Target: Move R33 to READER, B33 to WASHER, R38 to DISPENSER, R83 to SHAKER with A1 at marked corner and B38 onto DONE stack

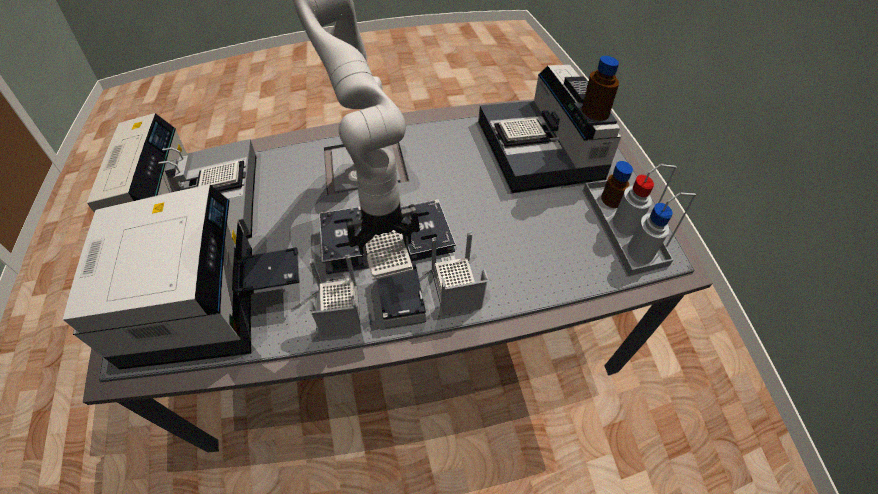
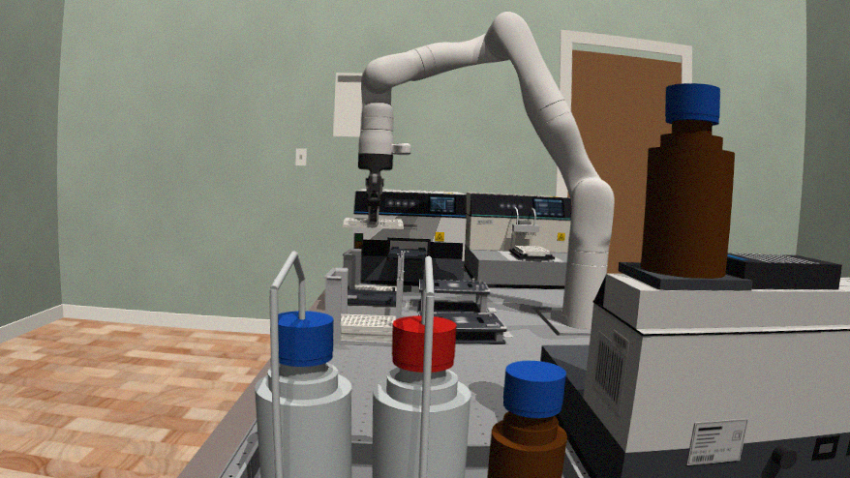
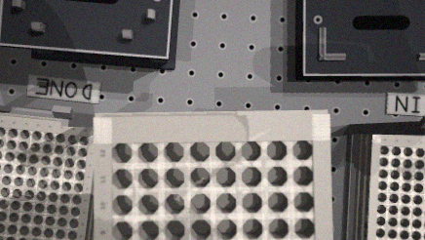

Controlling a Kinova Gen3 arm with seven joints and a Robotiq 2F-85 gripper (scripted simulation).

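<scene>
My gripper (image 1: 385, 238) hangs straight down over the front middle of the deck, fingers wide across a white well plate (image 1: 388, 253). It holds the plate level, high above the deck in the side view (image 2: 373, 223). The plate takes up the lower middle of the wrist view (image 3: 212, 190); I cannot read its label. Below it the SHAKER nest (image 1: 399, 301) is bare. The READER tray (image 1: 270, 270) is out and bare. The DONE rack (image 1: 336, 296) is left of the shaker and the IN rack (image 1: 455, 274) right of it, each showing a plate on top. The WASHER (image 1: 219, 174) and the DISPENSER (image 1: 521, 129) each hold a plate.
The RG nest (image 1: 340, 233) and the N6 nest (image 1: 432, 231) lie just behind the held plate, both without plates. Tall posts rise from the rack corners. A tray of bottles (image 1: 638, 208) stands at the right edge. The arm's base stands at the back middle.
</scene>
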